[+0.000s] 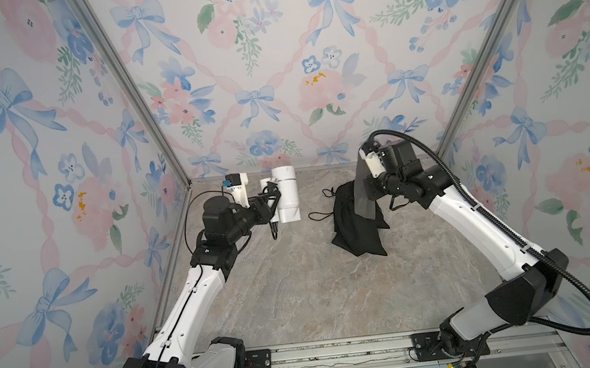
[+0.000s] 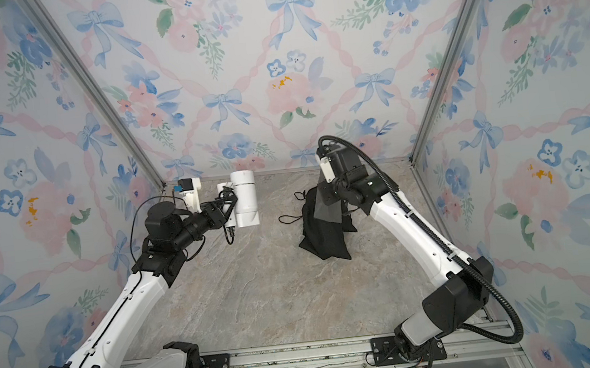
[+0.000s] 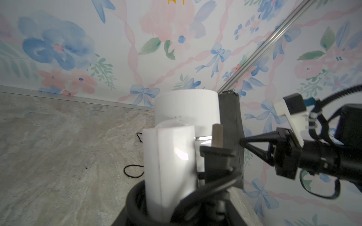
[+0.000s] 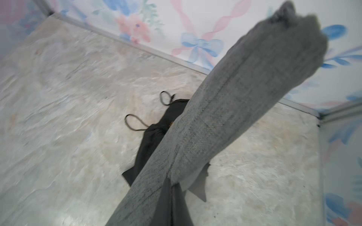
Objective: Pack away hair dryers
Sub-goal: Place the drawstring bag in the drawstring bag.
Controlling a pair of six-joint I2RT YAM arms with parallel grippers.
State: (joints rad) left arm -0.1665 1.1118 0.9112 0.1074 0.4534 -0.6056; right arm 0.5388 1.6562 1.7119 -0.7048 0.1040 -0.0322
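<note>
1. left gripper [image 1: 272,199], left of centre in both top views, clamped on the folded handle of the white hair dryer [image 1: 286,193]; dryer looks lifted clear of the table, up by the back wall; dark cord [image 1: 273,230] dangles below it
2. dryer barrel's long axis runs top-to-bottom in frame in both top views; left wrist view has the handle close in front, at lower centre, with the barrel behind it
3. key relation: the pouch to fill lies right of the dryer; a gap of bare table sits between them; black drawstring loops [image 1: 320,216] lie in that gap
4. grey pouch [image 1: 363,192] hangs lifted, right of centre, long axis also top-to-bottom in frame; right gripper [image 3: 243,141] pinched tight on its edge, clear at centre right of left wrist view; fingers hidden behind cloth in top views
5. gathered end of grey pouch shows at upper right of right wrist view; cloth looks flat; cannot tell whether the mouth is open; judgement: dryer has to travel rightward and the mouth must be spread first; left arm carries dryer, right arm has the pouch
6. black pouch [image 1: 354,227] slumped on table directly under the grey one; contents cannot tell
7. table [image 1: 298,296] stone-look, bare across lower centre; floral walls [image 1: 273,64] on three sides; no other dryer in view
</note>
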